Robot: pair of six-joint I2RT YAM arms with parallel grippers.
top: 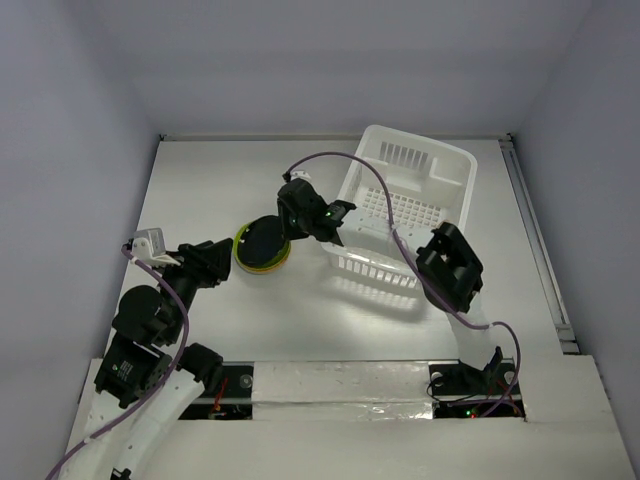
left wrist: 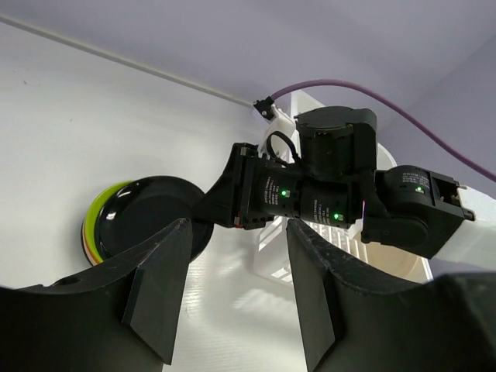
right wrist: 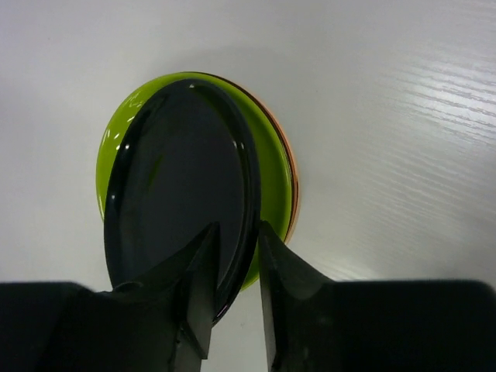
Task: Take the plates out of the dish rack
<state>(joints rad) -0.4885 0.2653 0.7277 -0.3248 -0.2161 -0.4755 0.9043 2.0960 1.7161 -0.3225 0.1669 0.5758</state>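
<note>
A dark plate [right wrist: 182,186] leans tilted on a stack of plates, with a lime green plate [right wrist: 271,178] under it and an orange rim [right wrist: 292,174] below that. The stack [top: 262,245] lies on the table left of the white dish rack [top: 372,262]. My right gripper [right wrist: 236,229] straddles the dark plate's near rim with its jaws parted; the left finger lies over the plate's face, the right finger just outside the rim. My left gripper [left wrist: 236,232] hangs open and empty, high beside the stack [left wrist: 147,217], looking toward the right arm. The rack's floor shows a beige plate, partly hidden by the right arm.
The right arm's wrist [top: 310,215] reaches across the rack's left end, its purple cable [top: 385,205] arching over the basket. The left arm [top: 160,300] sits folded at the near left. Grey walls close in the table on three sides.
</note>
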